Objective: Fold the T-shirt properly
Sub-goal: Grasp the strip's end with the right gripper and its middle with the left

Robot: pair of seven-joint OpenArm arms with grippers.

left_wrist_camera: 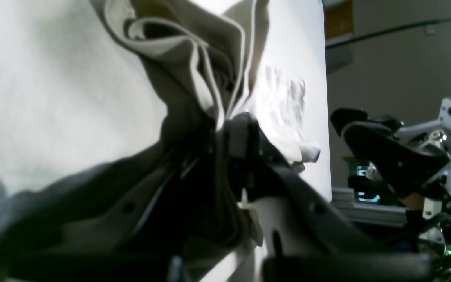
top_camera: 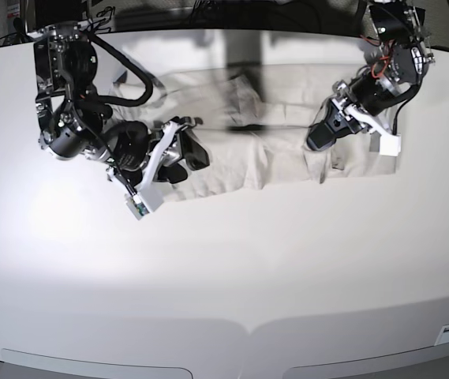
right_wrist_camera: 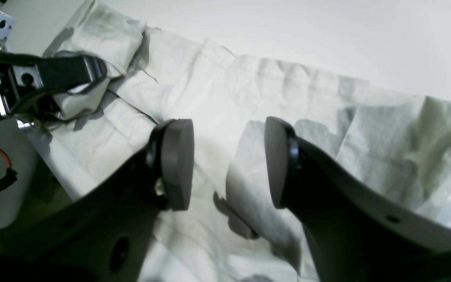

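- We saw the pale beige, wrinkled short-sleeved T-shirt (top_camera: 232, 134) lying spread out across the far half of the white, smooth worktop (top_camera: 224, 268).
- In the base view the shirt was a long, crumpled strip that ran from one arm to the other.
- The left pincer (top_camera: 319, 140) was down at one end of the shirt, on the right side of the base view.
- Its black fingers were squeezed together on a bunch of the shirt's cloth, and in the left wrist view the folds and a stitched edge fanned out from the tips.
- The right pincer (right_wrist_camera: 229, 162) was over the other end of the shirt, on the left side of the base view.
- Its two round grey pads (right_wrist_camera: 176, 162) stood wide apart, with nothing between them.
- In the right wrist view we saw creased cloth below the pads, and they did not touch it.
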